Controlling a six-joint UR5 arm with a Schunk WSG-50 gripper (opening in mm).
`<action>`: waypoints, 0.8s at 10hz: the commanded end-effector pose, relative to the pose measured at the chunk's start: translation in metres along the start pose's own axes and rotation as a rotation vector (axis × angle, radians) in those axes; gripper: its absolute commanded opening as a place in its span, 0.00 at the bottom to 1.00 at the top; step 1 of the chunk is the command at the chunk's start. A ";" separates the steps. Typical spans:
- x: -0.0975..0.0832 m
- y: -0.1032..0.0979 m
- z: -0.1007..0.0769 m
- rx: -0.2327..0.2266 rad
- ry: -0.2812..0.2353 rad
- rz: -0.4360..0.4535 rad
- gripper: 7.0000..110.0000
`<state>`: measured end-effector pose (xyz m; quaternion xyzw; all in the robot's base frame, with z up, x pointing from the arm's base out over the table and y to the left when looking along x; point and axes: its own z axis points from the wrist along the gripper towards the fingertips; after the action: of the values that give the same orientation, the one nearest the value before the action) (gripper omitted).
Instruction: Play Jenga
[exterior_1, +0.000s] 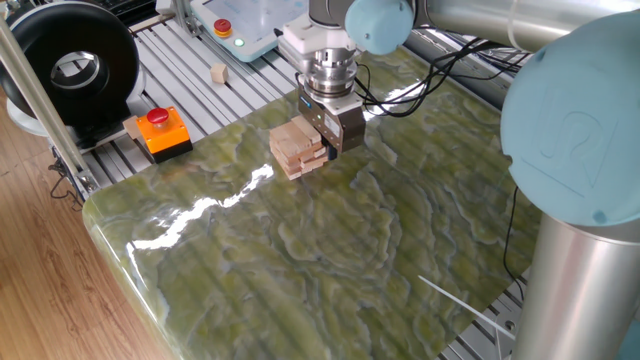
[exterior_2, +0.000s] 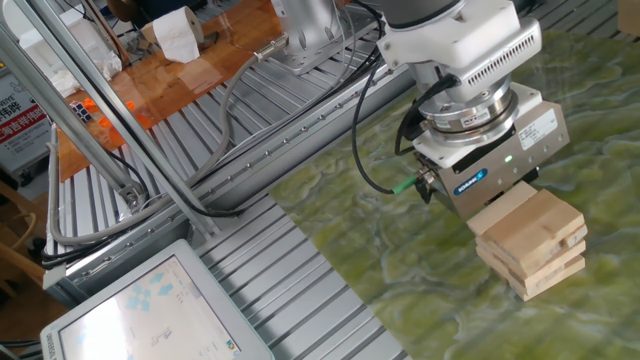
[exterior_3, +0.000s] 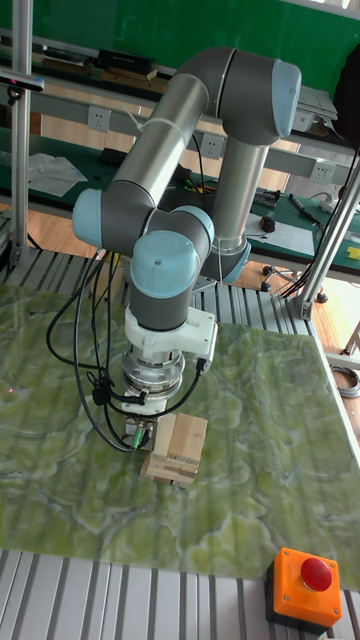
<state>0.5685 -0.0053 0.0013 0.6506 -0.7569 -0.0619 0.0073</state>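
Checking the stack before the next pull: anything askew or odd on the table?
The Jenga stack is uneven: bars in its lower layers jut past the top layer, plain in both fixed views. It is upright, not toppled. The gripper is pressed up against its side; the fingers are hidden. A lone small wooden cube sits off the green mat on the metal slats.

You are in a robot lab: an aluminium slatted bench, an orange emergency stop button, a teach pendant, cluttered workbenches.
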 end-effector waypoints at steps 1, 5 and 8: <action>-0.001 0.000 -0.002 0.001 -0.007 0.024 0.00; 0.000 0.003 -0.002 -0.010 0.004 0.060 0.00; -0.004 -0.012 -0.004 0.049 -0.010 0.039 0.00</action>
<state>0.5718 -0.0059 0.0025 0.6357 -0.7701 -0.0527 0.0070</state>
